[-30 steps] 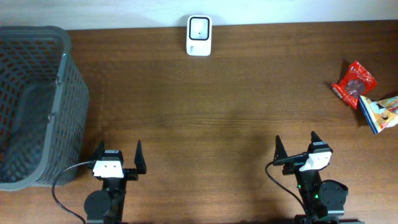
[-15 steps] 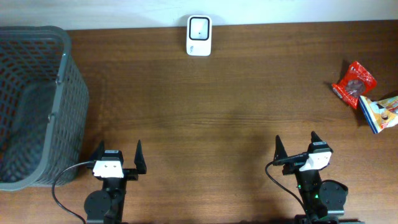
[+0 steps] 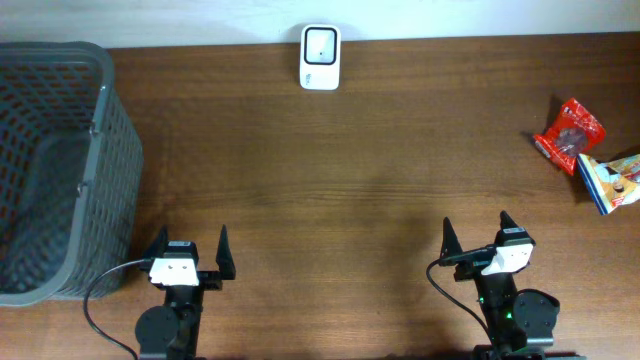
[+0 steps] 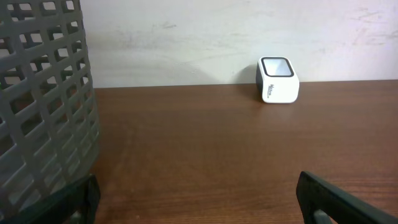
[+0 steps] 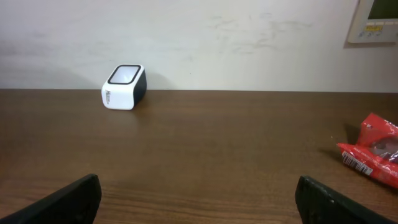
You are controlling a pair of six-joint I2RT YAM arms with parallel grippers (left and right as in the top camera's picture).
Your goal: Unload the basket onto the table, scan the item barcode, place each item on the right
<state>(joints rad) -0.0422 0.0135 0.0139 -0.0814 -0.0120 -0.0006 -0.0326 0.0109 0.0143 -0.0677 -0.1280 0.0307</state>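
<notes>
From my station I saw both arms parked at the near edge of the table (image 3: 350,180), and neither held anything. The left gripper (image 3: 191,240) stood with its jaws spread wide and empty above bare wood, and the right gripper (image 3: 476,228) was spread just as wide and also empty. In the left wrist view only the dark fingertips (image 4: 339,200) poked up at the bottom corners, with open tabletop between them. The right wrist view gave me the same picture. The red packet (image 3: 570,135) lay far over on the right side of the table, well apart from either gripper. A blue-and-yellow packet (image 3: 612,178) was touching or slightly overlapping its near-right side, right at the table's edge. Through the right wrist camera I could make out a white barcode strip on the red packet's near end. The blue-and-yellow one did not show there. The scanner (image 3: 320,58), a small white box with a dark window on top, sat at the far edge of the table against the pale wall (image 5: 205,43), roughly midway across. A grey lattice basket (image 3: 100,120) filled the left side, close beside the left arm, and what I could see of its inside held nothing. A beige panel (image 5: 376,20) hung on the wall at the far right.
</notes>
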